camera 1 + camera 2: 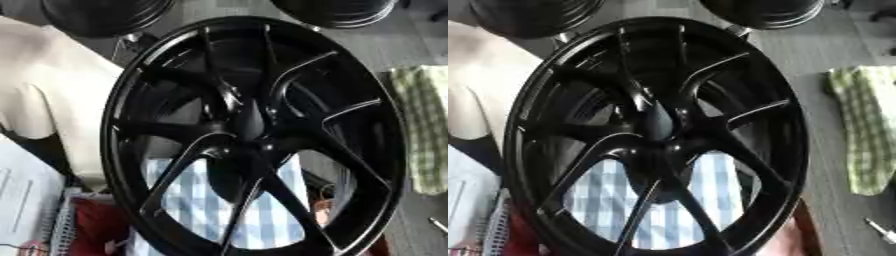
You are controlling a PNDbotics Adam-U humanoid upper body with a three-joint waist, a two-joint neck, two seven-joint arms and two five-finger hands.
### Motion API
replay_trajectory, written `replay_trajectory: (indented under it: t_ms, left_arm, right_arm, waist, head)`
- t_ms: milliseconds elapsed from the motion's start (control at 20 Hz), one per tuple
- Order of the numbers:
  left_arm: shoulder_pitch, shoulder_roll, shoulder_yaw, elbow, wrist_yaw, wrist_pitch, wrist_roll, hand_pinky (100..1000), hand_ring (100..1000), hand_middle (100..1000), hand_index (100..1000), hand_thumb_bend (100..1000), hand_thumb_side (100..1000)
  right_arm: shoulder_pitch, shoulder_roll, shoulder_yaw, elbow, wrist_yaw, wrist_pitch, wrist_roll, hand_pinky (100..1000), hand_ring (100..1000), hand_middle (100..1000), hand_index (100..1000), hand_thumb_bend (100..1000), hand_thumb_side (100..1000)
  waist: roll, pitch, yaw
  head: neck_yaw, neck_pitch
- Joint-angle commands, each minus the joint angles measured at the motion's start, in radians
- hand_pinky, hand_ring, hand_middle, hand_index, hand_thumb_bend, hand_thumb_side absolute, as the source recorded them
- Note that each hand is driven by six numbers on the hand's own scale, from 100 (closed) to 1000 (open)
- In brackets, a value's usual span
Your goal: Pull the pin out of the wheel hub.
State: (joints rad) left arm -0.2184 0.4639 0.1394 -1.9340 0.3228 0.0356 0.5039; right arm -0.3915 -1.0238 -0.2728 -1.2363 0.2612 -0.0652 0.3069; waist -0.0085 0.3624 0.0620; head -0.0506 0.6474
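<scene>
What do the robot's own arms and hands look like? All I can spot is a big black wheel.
Neither eye view shows an arm or hand that can be made out. The black wheel fills the picture, and the dark shapes around its hub cannot be told from the spokes. So no colours, cables or markings of the hands can be given here.

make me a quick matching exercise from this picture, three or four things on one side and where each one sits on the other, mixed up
Things:
1. black wheel
2. green checked cloth
3. blue checked cloth
4. second dark wheel

Places:
a. top left corner
b. seen through the lower spokes
c. filling the middle of the view
d. right edge

Pairs: 1-c, 2-d, 3-b, 4-a
</scene>
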Motion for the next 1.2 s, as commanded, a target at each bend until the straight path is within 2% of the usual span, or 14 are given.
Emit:
replay_trajectory:
  t_ms: [50, 250, 400, 450, 500, 550, 600, 650, 700, 800, 1000, 1200]
  left_arm:
    - [-0.001, 0.016, 0.011, -0.015, -0.004, -0.003, 0.002, 804, 707, 661, 776, 273, 739]
    - [0.000, 0.015, 0.012, -0.014, -0.002, -0.003, 0.002, 804, 707, 661, 776, 274, 739]
    - [-0.001, 0.015, 0.011, -0.014, -0.001, -0.003, 0.001, 804, 708, 661, 776, 274, 740]
    - [-0.002, 0.015, 0.010, -0.014, -0.001, -0.003, 0.001, 804, 708, 661, 776, 274, 739]
    - [-0.003, 0.015, 0.010, -0.014, -0.001, -0.003, 0.000, 804, 708, 661, 776, 274, 739]
    - [-0.003, 0.016, 0.010, -0.014, -0.001, -0.004, 0.000, 804, 708, 661, 776, 273, 738]
    - [-0.004, 0.016, 0.010, -0.015, -0.001, -0.004, -0.001, 804, 708, 661, 776, 273, 738]
    - [-0.004, 0.016, 0.009, -0.015, -0.001, -0.004, -0.001, 804, 708, 661, 776, 274, 737]
    - [-0.005, 0.016, 0.009, -0.015, -0.001, -0.004, -0.001, 804, 707, 661, 776, 274, 737]
    - [-0.008, 0.016, 0.008, -0.016, 0.000, -0.004, -0.002, 804, 707, 661, 775, 273, 736]
    - [-0.016, 0.016, 0.001, -0.016, 0.003, -0.003, -0.009, 804, 708, 661, 776, 274, 735]
    - [-0.021, 0.018, -0.002, -0.016, 0.004, -0.002, -0.013, 804, 708, 661, 775, 275, 733]
  right_arm:
    - [0.001, -0.031, -0.026, 0.013, 0.032, 0.032, -0.016, 899, 875, 885, 870, 496, 319]
    - [0.005, -0.025, -0.038, 0.015, 0.066, 0.065, -0.032, 902, 882, 897, 884, 511, 323]
    - [0.001, -0.020, -0.047, 0.004, 0.074, 0.081, -0.064, 893, 853, 861, 854, 485, 342]
    - [-0.004, -0.018, -0.047, -0.007, 0.064, 0.080, -0.079, 890, 840, 845, 840, 469, 356]
    - [-0.008, -0.015, -0.047, -0.019, 0.049, 0.080, -0.097, 885, 814, 812, 815, 409, 378]
    - [-0.014, -0.013, -0.047, -0.036, 0.026, 0.081, -0.121, 882, 801, 794, 798, 363, 411]
    - [-0.019, -0.011, -0.043, -0.054, -0.004, 0.083, -0.146, 881, 797, 790, 794, 355, 419]
    - [-0.026, -0.008, -0.038, -0.078, -0.044, 0.085, -0.173, 873, 760, 752, 766, 285, 464]
    - [-0.031, -0.006, -0.031, -0.102, -0.087, 0.089, -0.199, 872, 757, 750, 764, 276, 468]
    - [-0.050, -0.001, -0.012, -0.158, -0.178, 0.094, -0.241, 869, 731, 724, 744, 196, 486]
    - [-0.097, 0.014, 0.043, -0.276, -0.369, 0.118, -0.312, 871, 721, 718, 741, 160, 506]
    - [-0.136, 0.045, 0.093, -0.382, -0.498, 0.153, -0.375, 872, 715, 714, 740, 156, 510]
  waist:
    - [-0.001, -0.029, -0.002]
    - [-0.003, -0.029, -0.001]
    - [-0.007, -0.031, -0.001]
    - [-0.007, -0.031, -0.001]
    - [-0.008, -0.032, 0.000]
    - [-0.008, -0.032, 0.001]
    - [-0.008, -0.033, 0.003]
    - [-0.008, -0.033, 0.005]
    - [-0.008, -0.034, 0.006]
    - [-0.010, -0.036, 0.011]
    - [-0.013, -0.040, 0.020]
    - [-0.015, -0.043, 0.030]
  head:
    - [0.003, -0.014]
    - [0.002, -0.012]
    - [0.000, -0.011]
    - [0.000, -0.011]
    - [0.000, -0.011]
    - [-0.001, -0.011]
    - [-0.002, -0.011]
    - [-0.003, -0.011]
    - [-0.004, -0.011]
    - [-0.007, -0.010]
    - [-0.016, -0.008]
    - [-0.022, -0.008]
